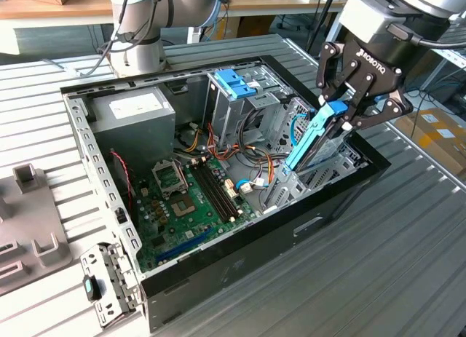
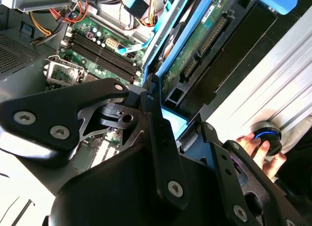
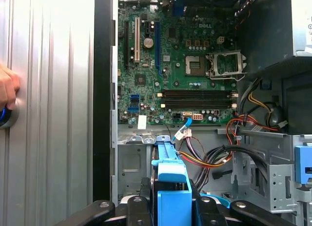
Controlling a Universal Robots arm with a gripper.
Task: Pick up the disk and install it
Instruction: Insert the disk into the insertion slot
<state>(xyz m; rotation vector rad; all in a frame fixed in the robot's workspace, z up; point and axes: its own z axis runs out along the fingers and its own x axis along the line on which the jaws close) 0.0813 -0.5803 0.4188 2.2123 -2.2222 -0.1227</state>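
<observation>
— Where's the disk (image 1: 314,144)?
— Right of centre in the exterior view, raised above the floor of the computer case (image 1: 218,268). The jaws are pinching its top end, one on each flat side of the blue carrier. The gripper (image 1: 341,113) sits in the upper right of that frame, directly over it.
— Which way does it lie?
— Its long axis is steeply tilted. The top end is in the jaws toward the exterior view's right, and the lower end points down and toward the exterior view's left. The blue rails lead into the mouth of the drive bay (image 1: 309,183) at the case's corner. So the disk hangs below the jaws, in line with them, not beside them.
— Seated?
— I'd judge not. Most of its length stands clear above the bay, leaning.
— And around it?
— The motherboard (image 1: 193,199) lies flat toward the exterior view's left of the bay, with loose cables between the two. The case stands on the slatted bench (image 1: 378,264). In the second wrist view a person's hand (image 2: 256,147) rests on a blue-ringed button (image 2: 267,138) on the bench beside the case, well apart from the disk.
</observation>
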